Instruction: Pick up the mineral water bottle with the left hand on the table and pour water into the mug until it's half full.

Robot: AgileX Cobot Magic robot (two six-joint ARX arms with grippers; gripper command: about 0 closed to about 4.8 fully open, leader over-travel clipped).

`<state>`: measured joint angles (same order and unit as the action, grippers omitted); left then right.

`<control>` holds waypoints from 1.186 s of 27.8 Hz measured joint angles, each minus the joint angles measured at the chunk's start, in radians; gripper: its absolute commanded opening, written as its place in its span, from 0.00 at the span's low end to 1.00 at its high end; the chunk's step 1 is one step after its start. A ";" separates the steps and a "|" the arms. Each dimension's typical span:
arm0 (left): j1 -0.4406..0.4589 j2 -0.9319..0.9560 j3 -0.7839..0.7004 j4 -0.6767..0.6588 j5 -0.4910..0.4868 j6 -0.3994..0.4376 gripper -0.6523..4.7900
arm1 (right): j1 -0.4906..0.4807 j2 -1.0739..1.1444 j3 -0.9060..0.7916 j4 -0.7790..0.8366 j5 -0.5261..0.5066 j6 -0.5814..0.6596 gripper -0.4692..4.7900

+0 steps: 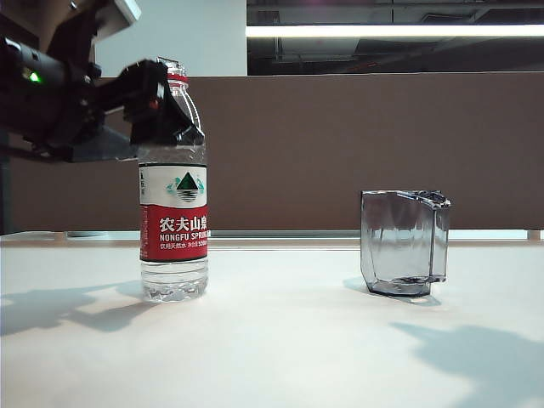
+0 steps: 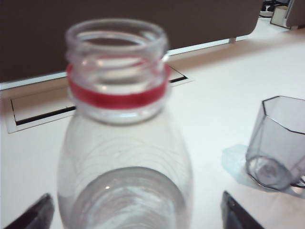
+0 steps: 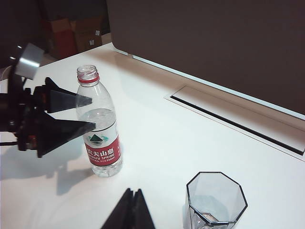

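The mineral water bottle (image 1: 173, 229) stands upright and uncapped on the left of the white table (image 1: 280, 340); its red neck ring and label show. My left gripper (image 1: 166, 106) is open at the bottle's shoulder. In the left wrist view the bottle (image 2: 119, 95) stands between the spread jaws of the left gripper (image 2: 135, 196), with a gap on each side. The grey faceted mug (image 1: 404, 242) stands to the right, apart from the bottle. In the right wrist view my right gripper (image 3: 132, 191) is shut on nothing, above the table between the bottle (image 3: 97, 129) and the mug (image 3: 217, 200).
A brown partition (image 1: 340, 144) runs along the table's far edge. A long cable slot (image 3: 233, 119) is set into the tabletop behind the mug. Cardboard boxes (image 3: 71, 31) stand beyond the table's far corner.
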<state>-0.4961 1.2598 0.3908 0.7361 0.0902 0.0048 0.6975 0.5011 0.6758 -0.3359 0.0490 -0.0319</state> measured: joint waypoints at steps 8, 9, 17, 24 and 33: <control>0.028 0.143 0.000 0.154 0.000 0.002 1.00 | 0.000 0.000 0.000 -0.067 -0.004 0.000 0.08; 0.028 0.155 0.000 0.163 0.000 0.002 1.00 | 0.000 0.000 0.000 -0.072 -0.004 0.000 0.08; 0.028 0.226 0.001 0.217 0.000 -0.002 1.00 | 0.000 0.000 0.000 -0.112 -0.004 0.000 0.08; 0.028 0.285 0.006 0.264 0.000 -0.021 1.00 | 0.000 0.000 0.000 -0.127 -0.004 0.000 0.08; 0.013 0.344 0.024 0.317 0.000 -0.022 1.00 | 0.000 0.000 0.000 -0.127 -0.004 0.000 0.08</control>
<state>-0.4835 1.6035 0.4149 1.0527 0.0898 -0.0174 0.6975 0.5007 0.6758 -0.4629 0.0448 -0.0319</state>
